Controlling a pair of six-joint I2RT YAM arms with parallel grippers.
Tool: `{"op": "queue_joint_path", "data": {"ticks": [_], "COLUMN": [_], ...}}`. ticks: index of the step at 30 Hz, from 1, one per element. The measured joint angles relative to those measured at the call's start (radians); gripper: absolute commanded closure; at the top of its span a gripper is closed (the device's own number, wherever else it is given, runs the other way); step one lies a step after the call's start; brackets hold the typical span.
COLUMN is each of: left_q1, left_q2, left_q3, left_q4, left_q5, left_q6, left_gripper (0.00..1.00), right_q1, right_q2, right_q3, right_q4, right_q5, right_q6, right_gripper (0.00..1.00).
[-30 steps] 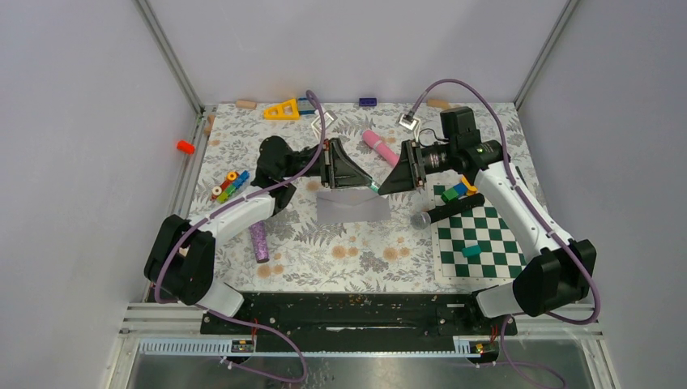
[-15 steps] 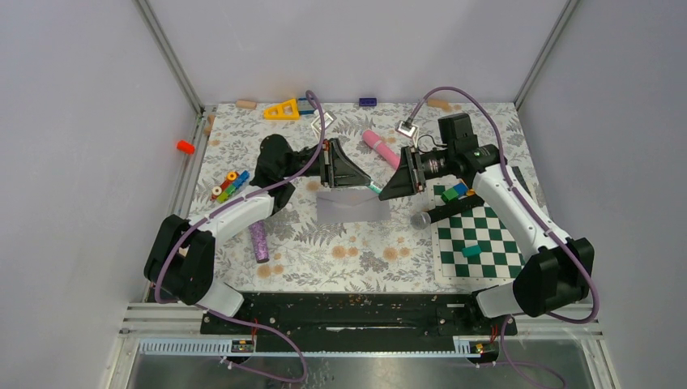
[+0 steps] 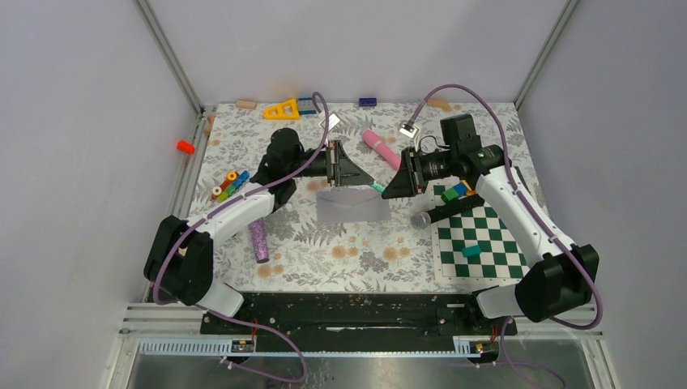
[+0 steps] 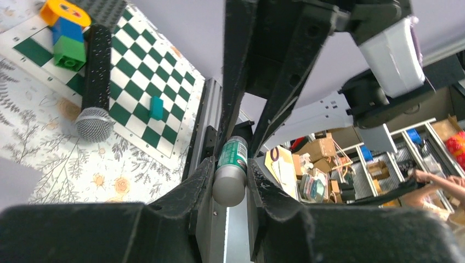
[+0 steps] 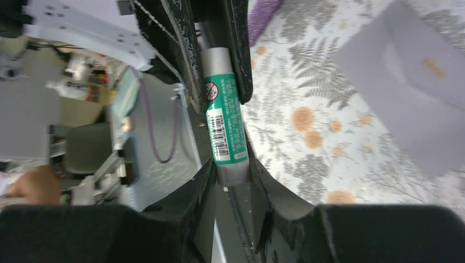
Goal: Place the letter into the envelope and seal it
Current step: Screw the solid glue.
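Envelope [image 3: 352, 208]: lay flat on the surface [image 3: 356, 255], mid-scene, just under my raised jaws and apart from them.
Left jaws: narrow, clamped on one end of the glue stick [image 4: 230, 170].
Right jaws: narrow, clamped on its other end, so the stick bridged both.
Stick handling: rigid, smooth, round plastic; I judged it prone to twist or slip.
Envelope handling: thin, light, limp paper, likely to skate if pushed. Best hold seemed the flap's point, with the body pinned.
Letter: not seen.
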Motion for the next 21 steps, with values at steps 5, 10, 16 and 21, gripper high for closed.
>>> {"op": "queue_joint_path", "data": {"ticks": [5,10,16,21], "left_q1": [-0.008,-0.01,-0.008,0.016], "left_q2": [0.0,0.002,0.008,0.031], "left_q3": [0.015,0.023,0.026,0.026], "left_q4": [-0.116,-0.173,-0.245,-0.295], "left_q5": [-0.069,-0.095,-0.129,-0.192], "left_q6": [0.025,0.026,0.029,0.035], "left_gripper": [0.9,0.86,0.84,0.84], "right_q1": [0.031,0.137,0.31,0.397], "right_q2": [-0.034,-0.111,-0.228,-0.294], "right_q3": [0.005,-0.019,-0.092,-0.121], "right_q4": [-0.013,0.013,0.048,0.066], "right_q5": [0.184,0.444,0.772,0.935], "right_q6": [-0.074,-0.15,-0.283,-0.367], "right_gripper": [0.69,0.67,0.41,0.14]}}
